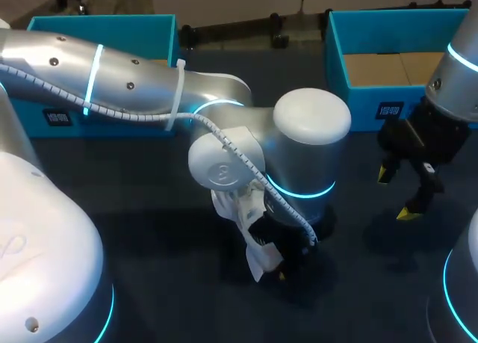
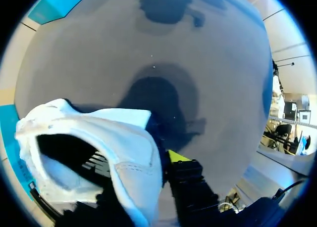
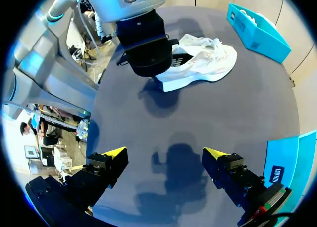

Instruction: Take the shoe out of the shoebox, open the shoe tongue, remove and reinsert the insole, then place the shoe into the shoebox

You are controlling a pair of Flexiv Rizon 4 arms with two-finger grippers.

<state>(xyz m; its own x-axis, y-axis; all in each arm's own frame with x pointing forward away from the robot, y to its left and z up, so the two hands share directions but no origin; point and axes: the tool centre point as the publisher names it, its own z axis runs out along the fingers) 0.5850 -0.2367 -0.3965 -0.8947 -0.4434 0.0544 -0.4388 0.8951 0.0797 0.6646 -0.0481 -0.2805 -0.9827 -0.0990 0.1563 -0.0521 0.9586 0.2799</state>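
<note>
Hanging clear of its box, the white shoe (image 3: pixel 208 64) sits at 6 o'clock in the head view, seemingly just off the table (image 3: pixel 198 123). Left gripper (image 2: pixel 158 160) is clamped on the collar wall, 1 finger outside, the other apparently inside, presenting the mouth for tongue work. Right gripper (image 3: pixel 164 153), at 3 o'clock, is spread wide and empty, likely for that. Teal shoeboxes stand at 10 and 2 o'clock.

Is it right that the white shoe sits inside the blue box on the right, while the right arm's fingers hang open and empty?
No. The head view shows the white shoe on the dark table, not in that blue box. The right arm's fingers are indeed open and empty.
</note>
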